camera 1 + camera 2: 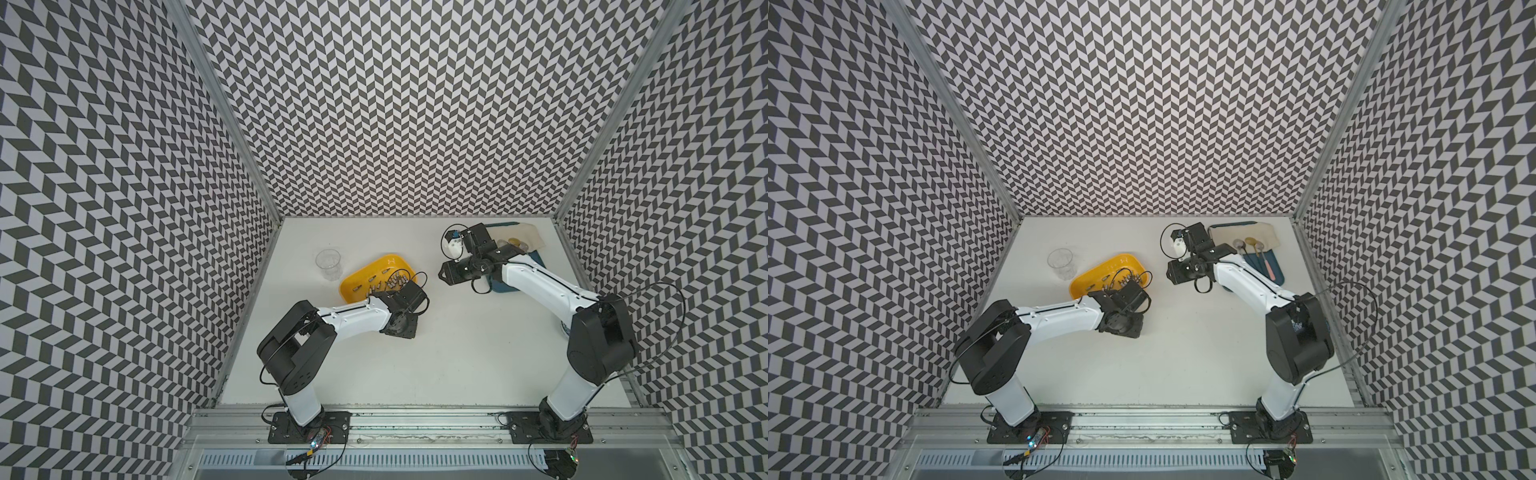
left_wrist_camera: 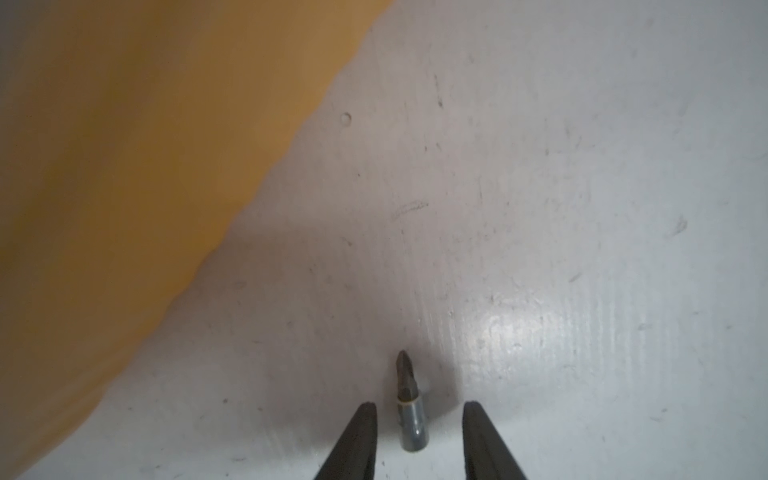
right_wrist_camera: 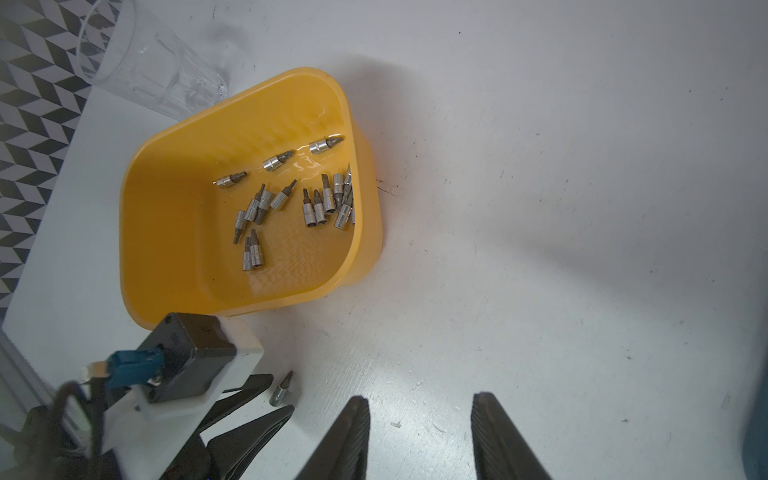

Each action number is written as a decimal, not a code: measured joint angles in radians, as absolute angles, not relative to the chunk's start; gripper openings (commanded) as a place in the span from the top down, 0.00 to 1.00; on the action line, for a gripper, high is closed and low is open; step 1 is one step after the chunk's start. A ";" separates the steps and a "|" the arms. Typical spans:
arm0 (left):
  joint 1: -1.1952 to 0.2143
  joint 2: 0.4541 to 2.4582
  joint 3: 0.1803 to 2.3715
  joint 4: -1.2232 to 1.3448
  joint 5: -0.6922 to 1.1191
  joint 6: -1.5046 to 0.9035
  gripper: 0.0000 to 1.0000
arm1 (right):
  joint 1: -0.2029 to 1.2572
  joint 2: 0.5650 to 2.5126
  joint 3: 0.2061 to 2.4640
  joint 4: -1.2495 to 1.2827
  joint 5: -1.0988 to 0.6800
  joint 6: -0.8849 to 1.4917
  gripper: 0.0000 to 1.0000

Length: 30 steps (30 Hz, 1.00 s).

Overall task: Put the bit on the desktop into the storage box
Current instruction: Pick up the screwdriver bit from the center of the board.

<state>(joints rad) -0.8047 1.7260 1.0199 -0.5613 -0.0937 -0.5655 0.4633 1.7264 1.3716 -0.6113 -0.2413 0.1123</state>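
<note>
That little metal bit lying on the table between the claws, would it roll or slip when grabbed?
Probably stiff and heavy for its size: the bit looks like solid metal. Its round, shiny sleeve could roll on the smooth desktop or squirt from the left gripper, whose open jaws straddle it.

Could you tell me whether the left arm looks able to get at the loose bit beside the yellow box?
Probably yes: the bit lies on the desktop between the fingers of the open left gripper, with nothing in between, and the storage box stands off to one side.
</note>
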 measured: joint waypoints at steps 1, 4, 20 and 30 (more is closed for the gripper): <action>-0.805 1.726 1.020 -0.562 -0.094 -0.566 0.62 | 0.463 1.726 1.372 -0.611 -0.241 0.113 0.55; -0.805 1.731 1.022 -0.563 -0.095 -0.565 0.65 | 0.462 1.726 1.372 -0.610 -0.242 0.112 0.55; -0.809 1.748 1.031 -0.579 -0.111 -0.552 0.97 | 0.461 1.715 1.351 -0.598 -0.245 0.112 0.55; -0.823 1.738 1.082 -0.651 -0.110 -0.552 1.00 | 0.461 1.693 1.344 -0.598 -0.245 0.113 0.55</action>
